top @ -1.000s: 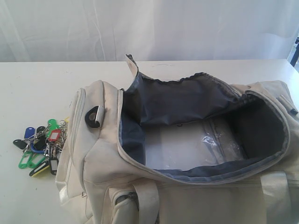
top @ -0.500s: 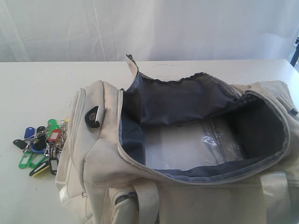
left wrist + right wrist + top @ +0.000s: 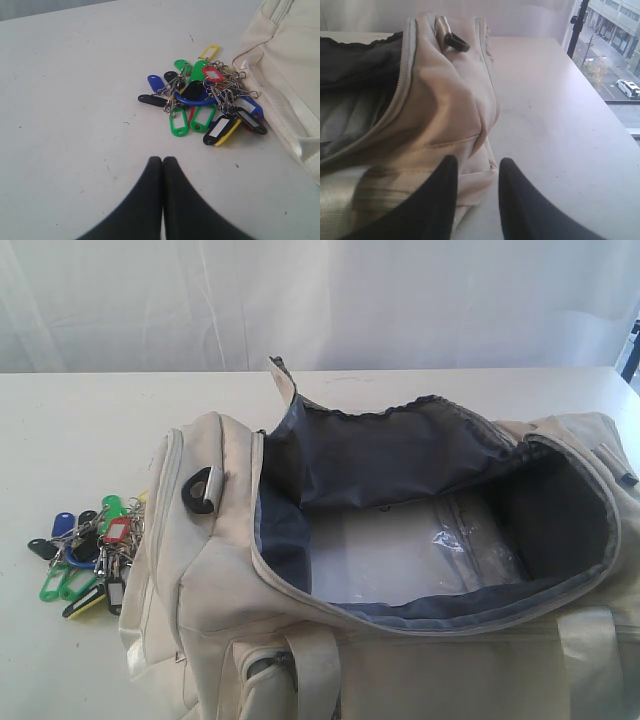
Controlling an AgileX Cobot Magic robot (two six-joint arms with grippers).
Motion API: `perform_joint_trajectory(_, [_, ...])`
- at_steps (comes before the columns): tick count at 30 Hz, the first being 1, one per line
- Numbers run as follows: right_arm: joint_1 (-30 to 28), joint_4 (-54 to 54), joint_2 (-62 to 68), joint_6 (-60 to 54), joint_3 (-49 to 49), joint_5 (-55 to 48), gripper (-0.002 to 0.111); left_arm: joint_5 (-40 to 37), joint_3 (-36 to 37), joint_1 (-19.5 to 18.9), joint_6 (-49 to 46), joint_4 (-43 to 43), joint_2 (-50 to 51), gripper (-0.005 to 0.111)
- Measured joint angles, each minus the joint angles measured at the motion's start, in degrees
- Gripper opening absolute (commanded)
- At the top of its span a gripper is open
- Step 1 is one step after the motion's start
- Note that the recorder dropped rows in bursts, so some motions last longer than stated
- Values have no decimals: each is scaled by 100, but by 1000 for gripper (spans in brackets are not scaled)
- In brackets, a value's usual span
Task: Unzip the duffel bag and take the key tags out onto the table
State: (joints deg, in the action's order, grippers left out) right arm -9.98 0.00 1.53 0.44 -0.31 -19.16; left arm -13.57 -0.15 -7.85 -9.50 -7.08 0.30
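Observation:
The cream duffel bag (image 3: 220, 570) lies unzipped on the white table (image 3: 80, 440), its grey lining showing. The key tags (image 3: 90, 555) rest in a bunch on the table just off the bag's left end. Neither gripper shows in the exterior view. In the left wrist view my left gripper (image 3: 162, 159) is shut and empty, hovering a short way back from the key tags (image 3: 205, 100), which lie beside the bag (image 3: 285, 65). My right gripper (image 3: 477, 162) stands open over the bag's end corner (image 3: 445, 100), gripping nothing.
A clear plastic sheet (image 3: 470, 540) lies inside the bag. A black strap ring (image 3: 203, 490) sits on the bag's left end. In the right wrist view bare tabletop (image 3: 555, 125) runs to an edge by a window (image 3: 615, 55).

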Motion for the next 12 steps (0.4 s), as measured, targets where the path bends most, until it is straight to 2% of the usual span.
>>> perform_joint_trajectory(12, [0, 0, 0, -44, 0, 0, 28, 0, 0, 0, 0, 0, 0, 0])
